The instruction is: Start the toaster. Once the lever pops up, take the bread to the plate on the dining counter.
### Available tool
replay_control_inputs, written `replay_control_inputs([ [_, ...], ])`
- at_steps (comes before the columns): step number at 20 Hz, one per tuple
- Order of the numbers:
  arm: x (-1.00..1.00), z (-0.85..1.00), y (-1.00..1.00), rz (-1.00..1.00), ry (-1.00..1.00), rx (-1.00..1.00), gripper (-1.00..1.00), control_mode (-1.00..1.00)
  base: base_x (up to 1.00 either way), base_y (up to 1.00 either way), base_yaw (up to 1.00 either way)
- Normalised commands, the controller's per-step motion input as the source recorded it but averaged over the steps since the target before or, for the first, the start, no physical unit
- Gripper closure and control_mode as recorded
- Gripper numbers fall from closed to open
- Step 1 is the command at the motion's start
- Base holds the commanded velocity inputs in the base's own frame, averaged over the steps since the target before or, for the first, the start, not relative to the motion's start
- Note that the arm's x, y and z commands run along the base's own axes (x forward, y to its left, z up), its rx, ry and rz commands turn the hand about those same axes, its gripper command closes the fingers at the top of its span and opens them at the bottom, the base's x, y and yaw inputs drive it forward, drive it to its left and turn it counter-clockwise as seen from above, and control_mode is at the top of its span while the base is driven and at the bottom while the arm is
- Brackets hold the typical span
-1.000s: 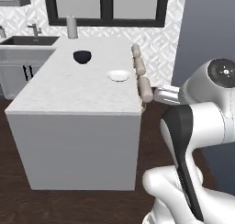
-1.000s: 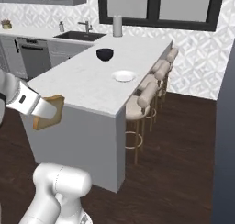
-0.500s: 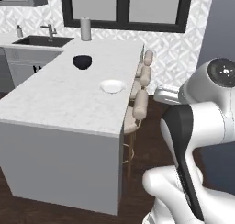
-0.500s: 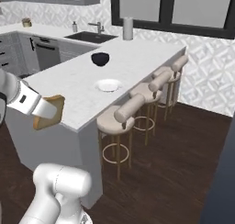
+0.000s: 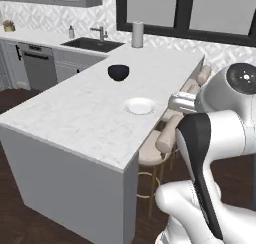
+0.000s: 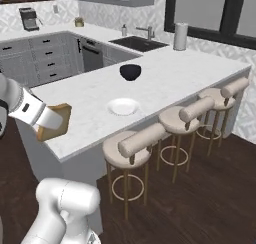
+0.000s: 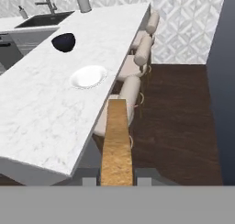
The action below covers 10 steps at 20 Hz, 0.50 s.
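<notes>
My gripper (image 6: 46, 122) is shut on the bread (image 6: 58, 120), a tan slice with a darker crust, held off the near corner of the dining counter (image 6: 85, 94). In the hand view the bread (image 7: 116, 142) stands edge-on between the fingertips of the gripper (image 7: 117, 182), hanging over the counter's edge (image 7: 41, 113) and the stools. The white plate (image 7: 88, 76) lies on the marble top ahead of the slice, near the stool side (image 5: 140, 106) (image 6: 123, 106). The toaster is out of view.
A black bowl (image 6: 130, 71) sits beyond the plate, and a paper towel roll (image 6: 180, 36) stands at the far end. Three padded stools (image 6: 134, 149) line the counter's right side. A sink (image 5: 90, 44) and grey cabinets (image 6: 30, 63) run along the wall counter to the left.
The base has driven and turned, so the whole scene has shifted; the island now shows more from its stool side. The bread stays in the shut gripper.
</notes>
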Motion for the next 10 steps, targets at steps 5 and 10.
replay_control_inputs([
  [5,0.00,0.00,0.00,0.00,0.00,0.00,1.00,1.00,0.18,-0.80,0.53],
  [10,0.00,0.00,0.00,0.00,0.00,0.00,1.00,1.00,0.11,-0.85,0.52],
])
